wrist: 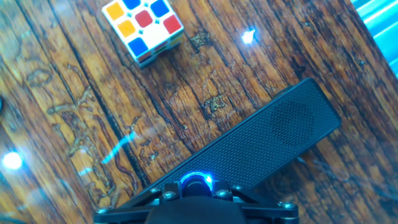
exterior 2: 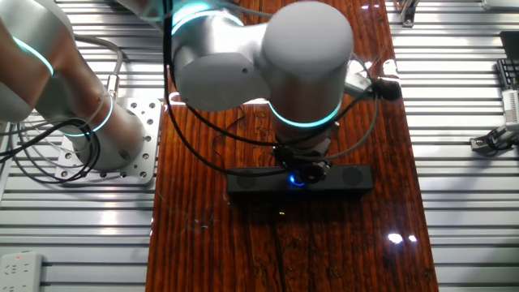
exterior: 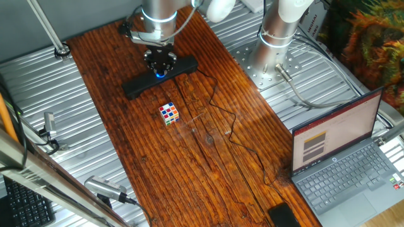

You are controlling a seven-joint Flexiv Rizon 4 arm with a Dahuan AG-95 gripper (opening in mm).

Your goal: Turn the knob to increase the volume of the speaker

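Two fixed views high, opposite table ends; hand view close, downward; all share speaker (exterior: 160,77).

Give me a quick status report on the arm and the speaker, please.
Gripper down over knob, grip state unclear. Speaker flat on table. Puzzle cube nearby, clear of the work.

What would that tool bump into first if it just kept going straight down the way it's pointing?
Most likely the knob, lit blue at the middle of the speaker. The tool points down right above it. Whether it already touches the knob is unclear.
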